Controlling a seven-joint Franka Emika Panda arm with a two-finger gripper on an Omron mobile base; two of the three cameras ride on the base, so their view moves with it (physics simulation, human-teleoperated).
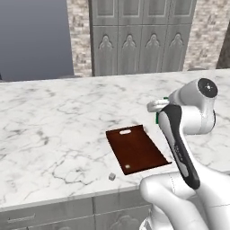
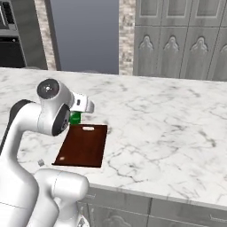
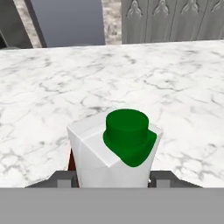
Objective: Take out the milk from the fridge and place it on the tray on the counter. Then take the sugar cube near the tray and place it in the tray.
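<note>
My gripper [image 3: 113, 180] is shut on the milk [image 3: 114, 151], a small white carton with a green cap, with a dark fingertip on each side of it. In the base views my arm hides most of the carton, leaving a green bit [image 1: 157, 118] [image 2: 75, 118] by the slotted far end of the tray [image 1: 137, 148] [image 2: 84, 144]. The flat reddish-brown tray lies on the white marble counter [image 1: 54, 121] [image 2: 168, 124]. The tiny sugar cube [image 1: 112, 176] [image 2: 41, 162] sits on the counter just off the tray's near corner. Whether the carton touches the counter I cannot tell.
Grey ornate-panelled cabinets [image 1: 139, 45] [image 2: 186, 40] stand behind the counter. Beside them rises a tall slate-grey block [image 1: 36, 40] [image 2: 84, 35]; I cannot tell whether it is the fridge. A dark oven front [image 2: 9, 40] is at far left. The counter's front edge [image 1: 67, 202] runs close to the tray.
</note>
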